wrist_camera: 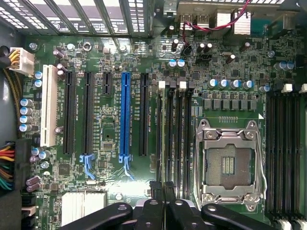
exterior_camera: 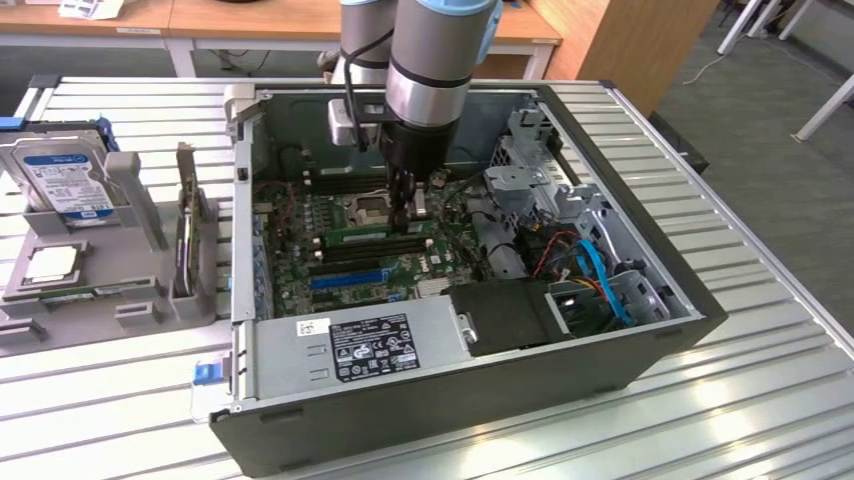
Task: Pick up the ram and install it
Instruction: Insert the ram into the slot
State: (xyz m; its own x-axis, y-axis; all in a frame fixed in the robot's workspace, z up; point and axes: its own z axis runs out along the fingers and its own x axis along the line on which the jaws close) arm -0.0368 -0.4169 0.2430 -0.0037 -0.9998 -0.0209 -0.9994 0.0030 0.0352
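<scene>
Clearly, the ram (exterior_camera: 374,237) stood on edge in a memory slot of the motherboard (wrist_camera: 111,168), beside the processor socket (wrist_camera: 230,165) inside the open computer case (exterior_camera: 467,400). Its long axis ran across the exterior view from left to right. The fingers (wrist_camera: 155,190) hung straight above the ram's end toward the exterior view's right. They were drawn almost together, and whether they pinched the ram's top edge I could not tell. It looked a long, thin green strip, seemingly level in its slot.

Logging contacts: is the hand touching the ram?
Cannot tell. In the exterior view the hand ends right at the ram, hiding any gap.
</scene>
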